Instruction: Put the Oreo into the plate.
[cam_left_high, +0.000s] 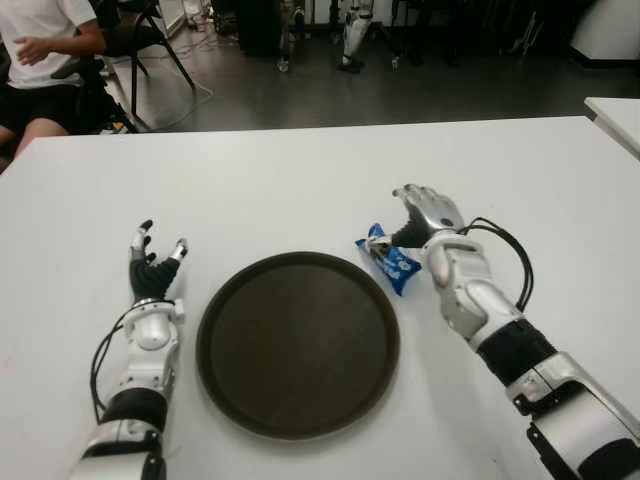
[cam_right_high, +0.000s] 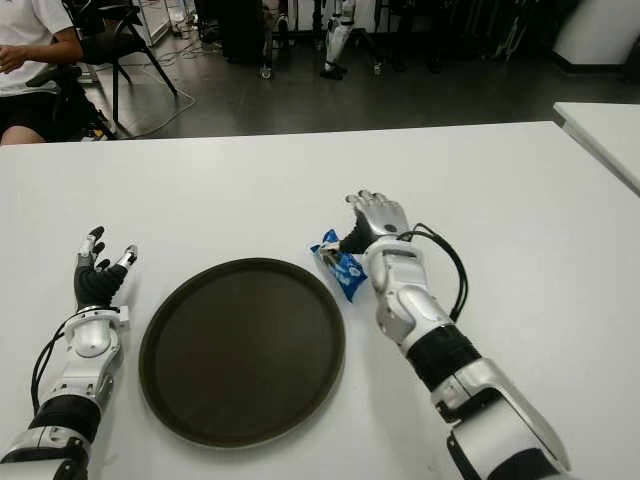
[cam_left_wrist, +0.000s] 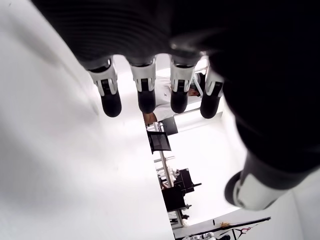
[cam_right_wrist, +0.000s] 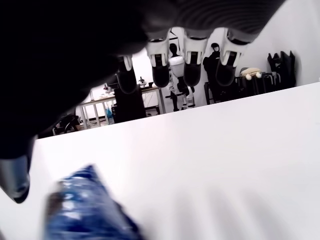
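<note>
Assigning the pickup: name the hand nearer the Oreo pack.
Right. The right hand is beside the Oreo pack, fingers open; the left hand is across the plate.

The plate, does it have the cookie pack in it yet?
No, it's empty. The Oreo pack lies on the table beside the plate, by the open right hand.

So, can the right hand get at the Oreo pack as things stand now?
Probably yes. The right hand is right beside the Oreo pack, fingers open and holding nothing, with nothing between them. The pack lies on the table just outside the plate. The left hand shows left of the plate.
</note>
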